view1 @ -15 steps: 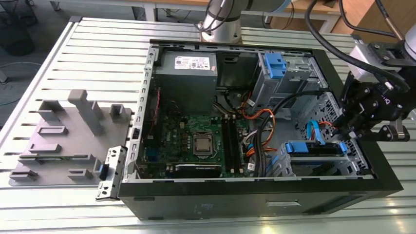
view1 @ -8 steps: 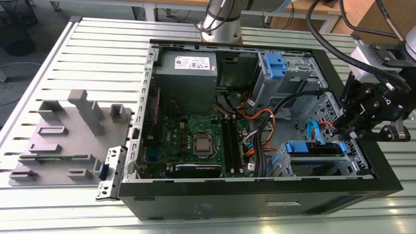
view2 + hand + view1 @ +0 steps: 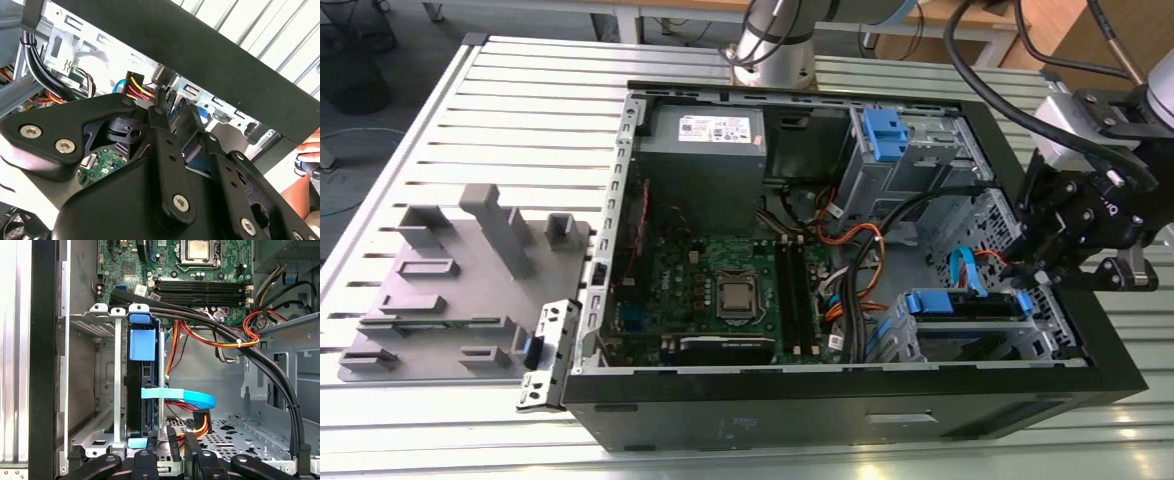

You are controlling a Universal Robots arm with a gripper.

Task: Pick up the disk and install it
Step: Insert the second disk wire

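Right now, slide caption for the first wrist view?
Hard drive in blue carrier sits in the grey drive cage, pincer close beside it.

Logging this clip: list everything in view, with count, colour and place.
table: one, pale slatted metal, under everything
computer case: one, black, open, on the table
disk: one, blue carrier, on edge in the case's drive bay
motherboard: one, green, case floor
power supply: one, grey, inside the case
drive cage: one, grey with blue latch, beside the power supply
fixture: one, grey, on the exterior view's left of the case
cables: several, black, orange, blue, inside the case
hand: one, a person's, beside the case
gripper: one, black, at the drive bay
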